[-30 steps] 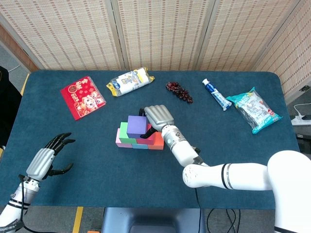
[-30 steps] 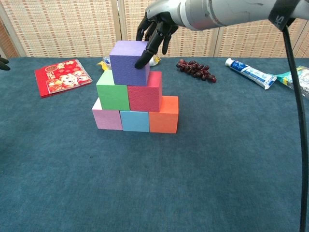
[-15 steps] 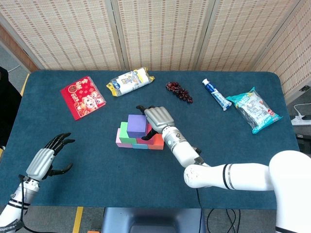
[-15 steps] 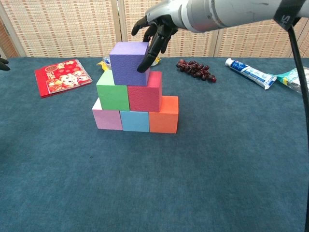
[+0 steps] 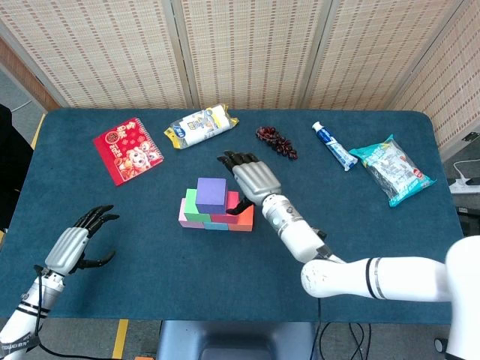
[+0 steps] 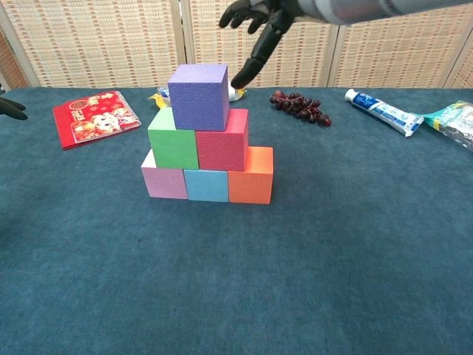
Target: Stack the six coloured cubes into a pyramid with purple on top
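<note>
A pyramid of cubes stands mid-table. The purple cube [image 6: 198, 96] [image 5: 211, 195] tops it, resting on the green cube [image 6: 171, 138] and the red cube [image 6: 221, 140]. Below lie the pink cube [image 6: 164, 181], the light blue cube [image 6: 206, 185] and the orange cube [image 6: 250, 176]. My right hand [image 6: 259, 22] [image 5: 252, 178] hovers up and to the right of the purple cube, fingers spread, holding nothing and clear of the stack. My left hand [image 5: 75, 244] hangs open over the near left of the table, far from the cubes; only its fingertips [image 6: 9, 107] show in the chest view.
Along the far side lie a red booklet [image 5: 127, 148], a snack packet [image 5: 199, 125], a bunch of dark grapes [image 5: 277, 142], a toothpaste tube [image 5: 334, 145] and a teal bag [image 5: 391, 169]. The blue table cloth [image 6: 310, 266] spreads in front of the stack.
My right hand has lifted off the purple cube and drawn back up and to the right, fingers opening. The purple cube stays on the stack. The left hand has barely shifted.
</note>
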You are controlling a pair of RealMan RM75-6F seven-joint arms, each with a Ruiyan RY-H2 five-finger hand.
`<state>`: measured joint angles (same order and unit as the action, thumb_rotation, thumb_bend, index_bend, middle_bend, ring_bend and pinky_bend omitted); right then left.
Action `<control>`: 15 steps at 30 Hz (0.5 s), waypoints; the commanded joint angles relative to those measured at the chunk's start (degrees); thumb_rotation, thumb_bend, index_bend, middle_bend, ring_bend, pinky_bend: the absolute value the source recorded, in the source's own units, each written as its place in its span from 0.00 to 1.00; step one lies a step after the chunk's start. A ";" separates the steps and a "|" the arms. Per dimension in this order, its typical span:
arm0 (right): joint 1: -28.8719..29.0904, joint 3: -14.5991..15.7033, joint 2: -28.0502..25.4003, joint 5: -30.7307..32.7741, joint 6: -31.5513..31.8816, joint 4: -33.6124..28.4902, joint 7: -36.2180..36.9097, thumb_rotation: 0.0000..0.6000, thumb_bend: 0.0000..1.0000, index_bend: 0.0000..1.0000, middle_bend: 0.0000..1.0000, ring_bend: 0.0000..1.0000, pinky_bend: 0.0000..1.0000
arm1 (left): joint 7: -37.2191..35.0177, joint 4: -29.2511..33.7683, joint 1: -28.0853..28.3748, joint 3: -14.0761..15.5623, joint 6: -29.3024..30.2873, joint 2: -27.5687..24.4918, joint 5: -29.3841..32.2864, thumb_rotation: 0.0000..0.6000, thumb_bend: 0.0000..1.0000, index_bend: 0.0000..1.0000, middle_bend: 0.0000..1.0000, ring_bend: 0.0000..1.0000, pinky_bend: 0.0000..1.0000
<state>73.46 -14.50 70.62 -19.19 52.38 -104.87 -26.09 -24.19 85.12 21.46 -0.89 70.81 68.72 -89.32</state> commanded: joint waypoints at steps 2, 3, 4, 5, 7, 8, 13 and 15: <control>-9.92 1.80 -7.56 -10.93 3.62 -6.60 7.33 1.00 0.22 0.00 0.09 0.00 0.16 | -0.90 -1.68 1.90 -0.25 -3.65 0.78 1.25 1.00 0.32 0.19 0.07 0.00 0.12; -11.61 2.51 -8.33 -12.94 3.48 -6.96 8.65 1.00 0.22 0.00 0.08 0.01 0.16 | -0.83 -1.96 2.30 -0.37 -4.28 1.06 1.44 1.00 0.32 0.20 0.07 0.00 0.12; -13.22 3.31 -8.97 -14.96 3.21 -7.10 9.89 1.00 0.22 0.00 0.09 0.01 0.16 | -0.74 -2.19 2.69 -0.50 -4.87 1.37 1.60 1.00 0.32 0.20 0.07 0.00 0.12; -15.23 4.41 -9.57 -17.73 2.85 -6.98 11.41 1.00 0.22 0.00 0.09 0.02 0.17 | -0.69 -2.46 3.20 -0.71 -5.55 1.86 1.81 1.00 0.32 0.20 0.07 0.00 0.12; -17.96 6.16 -9.91 -22.05 2.42 -6.21 13.27 1.00 0.22 0.00 0.10 0.03 0.17 | -0.56 -3.02 3.95 -1.04 -6.57 2.80 2.22 1.00 0.32 0.20 0.08 0.00 0.12; -19.64 7.16 -9.70 -24.97 2.38 -5.41 14.52 1.00 0.22 0.00 0.10 0.03 0.17 | -0.36 -3.43 4.50 -1.24 -7.34 3.48 2.45 1.00 0.32 0.20 0.08 0.00 0.12; -23.75 10.03 -7.47 -33.95 0.31 -1.45 18.82 1.00 0.23 0.01 0.11 0.03 0.17 | 1.73 -5.97 6.65 -1.97 -10.26 6.88 3.63 1.00 0.32 0.20 0.07 0.00 0.12; -24.10 10.48 -6.37 -35.96 -1.34 0.23 19.65 1.00 0.24 0.02 0.11 0.02 0.16 | 2.63 -6.73 7.46 -2.14 -11.28 8.14 3.94 1.00 0.32 0.20 0.07 0.00 0.11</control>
<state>51.32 -5.74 63.02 -52.14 53.00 -107.01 -8.64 -22.16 78.97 28.33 -2.79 60.16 76.19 -85.73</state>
